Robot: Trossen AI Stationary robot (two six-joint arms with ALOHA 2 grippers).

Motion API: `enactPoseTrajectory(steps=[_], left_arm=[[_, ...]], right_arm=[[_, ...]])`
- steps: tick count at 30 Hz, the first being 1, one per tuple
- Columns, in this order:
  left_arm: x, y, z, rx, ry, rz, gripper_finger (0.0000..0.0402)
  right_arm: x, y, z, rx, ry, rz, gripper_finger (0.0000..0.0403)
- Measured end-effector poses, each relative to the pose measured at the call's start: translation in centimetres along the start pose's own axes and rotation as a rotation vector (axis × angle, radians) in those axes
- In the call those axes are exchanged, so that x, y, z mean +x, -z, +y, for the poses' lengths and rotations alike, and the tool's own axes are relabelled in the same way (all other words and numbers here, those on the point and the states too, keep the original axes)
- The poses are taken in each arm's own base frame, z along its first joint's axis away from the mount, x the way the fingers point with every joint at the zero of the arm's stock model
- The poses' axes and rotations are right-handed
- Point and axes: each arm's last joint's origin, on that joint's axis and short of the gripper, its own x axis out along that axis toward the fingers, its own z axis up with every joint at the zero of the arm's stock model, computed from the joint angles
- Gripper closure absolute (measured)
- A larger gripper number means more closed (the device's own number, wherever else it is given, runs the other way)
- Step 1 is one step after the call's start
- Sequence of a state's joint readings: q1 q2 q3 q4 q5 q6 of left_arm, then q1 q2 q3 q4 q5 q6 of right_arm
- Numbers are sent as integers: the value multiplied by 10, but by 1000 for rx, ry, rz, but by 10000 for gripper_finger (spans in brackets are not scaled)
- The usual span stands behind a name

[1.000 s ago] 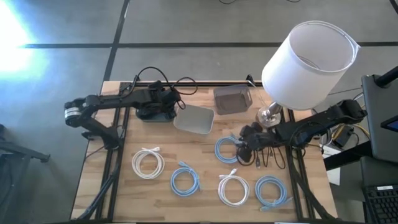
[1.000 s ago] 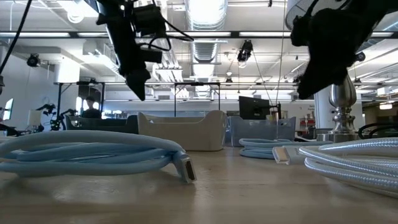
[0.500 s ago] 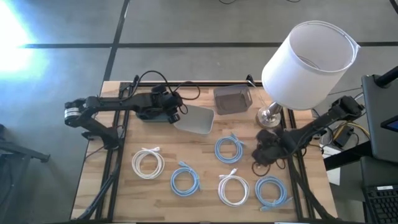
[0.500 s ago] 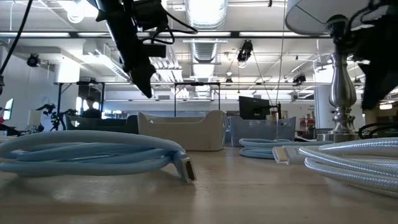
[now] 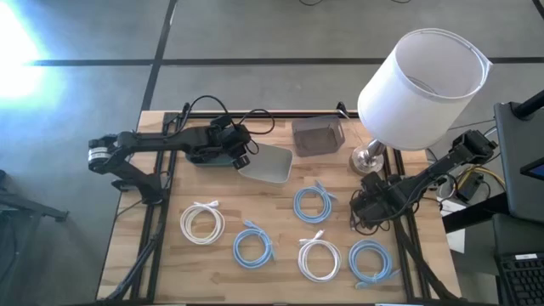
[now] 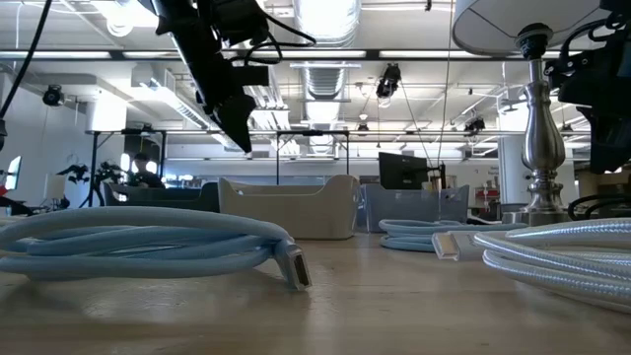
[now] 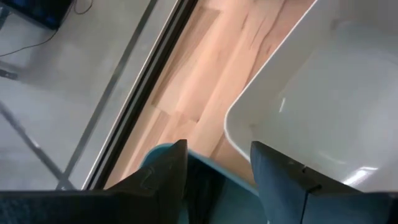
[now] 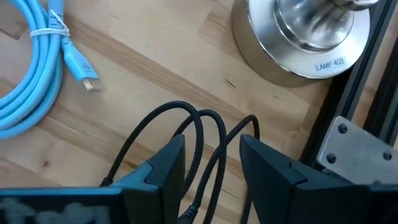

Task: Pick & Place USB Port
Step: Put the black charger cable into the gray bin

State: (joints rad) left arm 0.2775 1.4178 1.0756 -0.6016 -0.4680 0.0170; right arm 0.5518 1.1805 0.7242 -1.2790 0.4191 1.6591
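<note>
Pale matt wood table [image 5: 280,200], polished metal lamp base [image 8: 308,31], glossy white plastic bin [image 7: 323,106], smooth light-blue cable [image 8: 31,74].

Left pincer [image 7: 217,163], fingers apart, over the white tray's [image 7: 323,112] rim and wooden table [image 7: 205,68]

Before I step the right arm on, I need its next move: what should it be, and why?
Probably lower the right gripper and close on the black cable. Its jaws stand open astride the cable's loops, beside the lamp base, gripping nothing yet.
</note>
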Motion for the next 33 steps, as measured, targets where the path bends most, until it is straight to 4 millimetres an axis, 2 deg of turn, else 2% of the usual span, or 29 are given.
enactPoseTrajectory(steps=[3,21,33], left_arm=[[0,-2,-1,-8,25,-18,223],[0,-7,-1,-29,50,-65,225],[0,-7,-1,-33,51,-72,225]], right_arm=[[1,1,0,47,-1,8,255],[7,4,8,31,22,25,262],[21,0,16,26,106,74,262]])
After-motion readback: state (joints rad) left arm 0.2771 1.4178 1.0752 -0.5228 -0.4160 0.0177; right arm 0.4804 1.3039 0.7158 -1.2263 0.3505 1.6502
